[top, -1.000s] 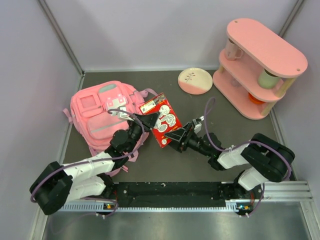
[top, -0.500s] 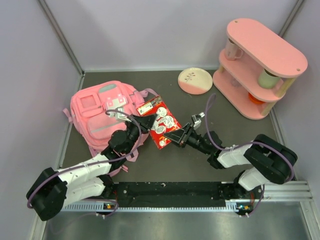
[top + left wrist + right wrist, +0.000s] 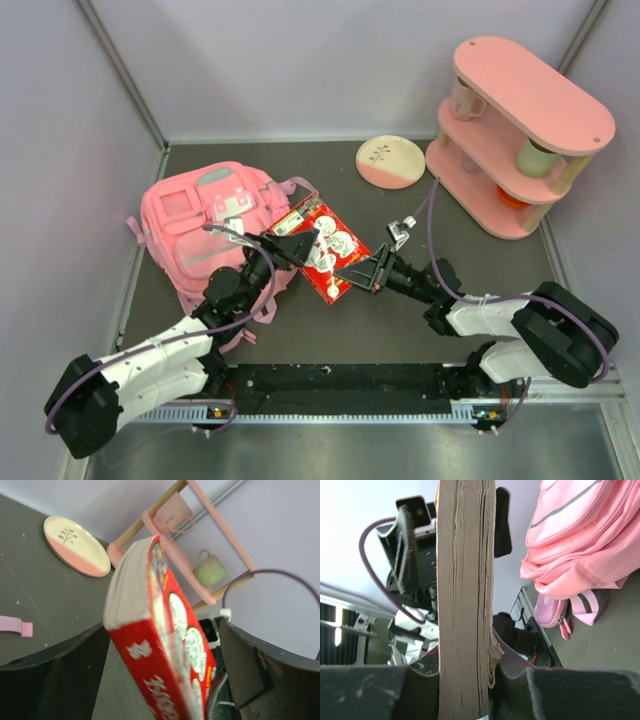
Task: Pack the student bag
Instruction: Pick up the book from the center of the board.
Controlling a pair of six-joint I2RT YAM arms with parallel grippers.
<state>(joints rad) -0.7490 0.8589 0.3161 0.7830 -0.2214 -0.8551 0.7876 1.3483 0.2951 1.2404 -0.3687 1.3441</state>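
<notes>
We note the bag (image 3: 200, 215) lying at the left of the top view. Just right of it, the right gripper (image 3: 358, 272) clamps a red book (image 3: 330, 255). The left gripper (image 3: 295, 243) straddles the book's upper corner, jaws spread; it is not gripping.

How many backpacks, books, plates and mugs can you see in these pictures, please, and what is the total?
Backpacks: 1, the student bag
Books: 1, the red book
Plates: 1, the plate
Mugs: 2, the pink mug and the green mug
Total: 5
</notes>
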